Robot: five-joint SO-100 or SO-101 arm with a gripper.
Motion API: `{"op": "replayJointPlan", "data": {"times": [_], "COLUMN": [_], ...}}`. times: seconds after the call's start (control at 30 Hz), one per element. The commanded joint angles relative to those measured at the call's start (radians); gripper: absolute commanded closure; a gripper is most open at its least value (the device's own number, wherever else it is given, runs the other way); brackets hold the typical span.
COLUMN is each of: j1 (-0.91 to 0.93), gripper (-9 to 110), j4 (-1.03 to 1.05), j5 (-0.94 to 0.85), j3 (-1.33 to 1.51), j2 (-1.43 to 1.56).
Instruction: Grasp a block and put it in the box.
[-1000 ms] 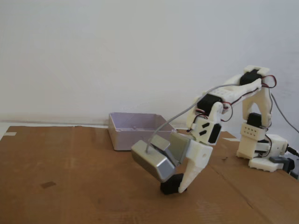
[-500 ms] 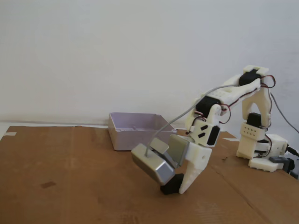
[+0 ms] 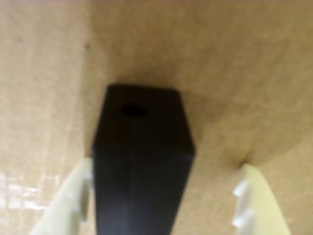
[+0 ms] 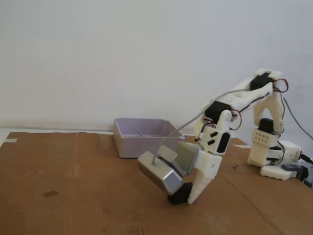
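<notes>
A black block (image 3: 142, 147) with a small round hole in its top stands on the brown cardboard. In the wrist view it sits between the white fingers of my gripper (image 3: 166, 166). The left finger (image 3: 73, 196) is against the block's side. The right finger (image 3: 254, 200) stands well apart from it, so the jaws are open. In the fixed view the gripper (image 4: 188, 198) is down at the cardboard with the block (image 4: 176, 199) at its tip. The pale lilac box (image 4: 142, 137) stands open behind it to the left.
The cardboard sheet (image 4: 73, 186) covers the table. The arm's white base (image 4: 276, 156) stands at the right. A silver wrist camera housing (image 4: 159, 174) hangs on the left side of the gripper. A white wall is behind.
</notes>
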Motion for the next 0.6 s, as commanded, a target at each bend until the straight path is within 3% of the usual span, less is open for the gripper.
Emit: {"op": "replayJointPlan", "data": {"times": [0.0, 0.57], "j1": [-0.012, -0.025], "gripper": [68, 68], "j4": [-0.035, -0.035], "j5": [0.005, 0.031], "j3": [-0.037, -0.026], "j2": [0.018, -0.015]}}
